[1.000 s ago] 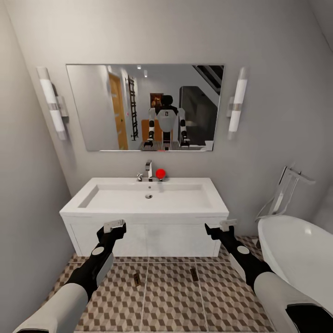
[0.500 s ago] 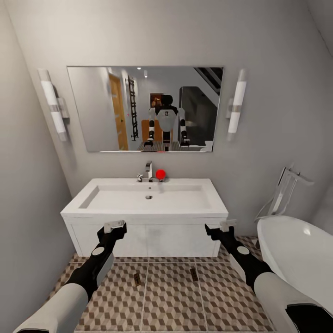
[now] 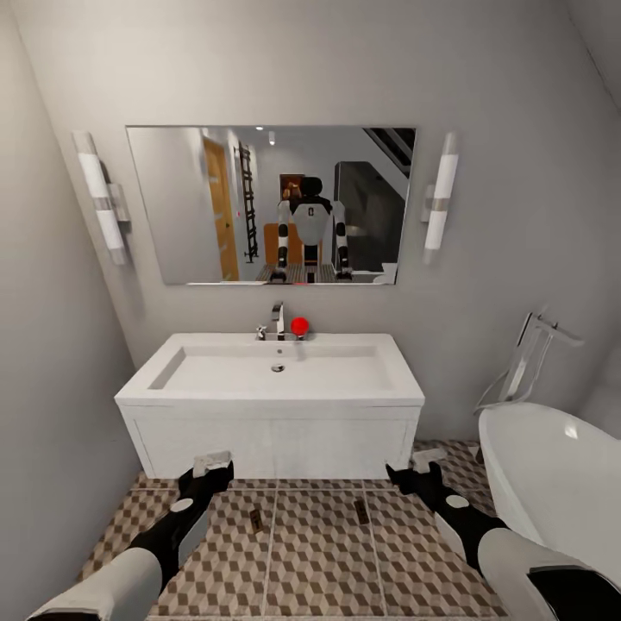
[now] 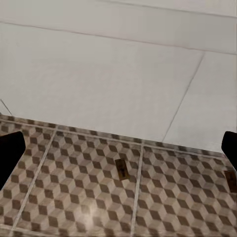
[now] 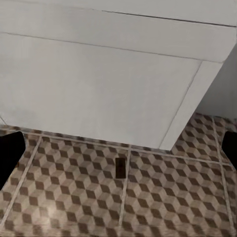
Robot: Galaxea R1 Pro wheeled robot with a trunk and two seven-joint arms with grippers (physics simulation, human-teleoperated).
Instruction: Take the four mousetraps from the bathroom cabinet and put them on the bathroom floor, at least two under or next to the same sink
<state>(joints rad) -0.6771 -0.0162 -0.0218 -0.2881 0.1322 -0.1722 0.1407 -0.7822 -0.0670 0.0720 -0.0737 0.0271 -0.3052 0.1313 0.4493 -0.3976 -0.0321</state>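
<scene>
Mousetraps: you have two mousetraps lying flat on the bathroom floor (image 3: 319,561) in front of the sink (image 3: 272,379), one mousetrap (image 3: 256,520) nearer your left arm and the other mousetrap (image 3: 362,511) nearer your right, well apart from each other and just short of the white vanity front (image 3: 276,444).
Left claw: your left claw (image 3: 211,463) hangs low in front of the vanity, above the floor; in the left wrist view its dark fingertips (image 4: 10,153) stand far apart at the frame edges, so it is spread and carries nothing.
Right claw: your right claw (image 3: 423,463) hangs at the vanity's other corner; the right wrist view shows its fingertips (image 5: 10,150) equally wide, spread and empty.
Handling: judge each trap as a light, stiff little board that lies very flat, so a pinch across the two long edges should serve best; keep off the spring bar, which looks like the part most likely to snag or tip it, and expect it to skid on smooth tile if you nudge it.
Head view adds: you see both traps at once, the basin with its tap (image 3: 277,319) and a red object (image 3: 299,325) beside it, the mirror (image 3: 272,203) and the bathtub (image 3: 552,474) on your right.
Wrist views add: each looks along its fingers at the floor and the vanity front; the left wrist view has one trap (image 4: 122,169) near centre and a second trap (image 4: 230,180) at the edge, the right wrist view has one trap (image 5: 120,166) just beyond a grout line.
Detail: the spring bar and red bit are too small to make out in any view.
</scene>
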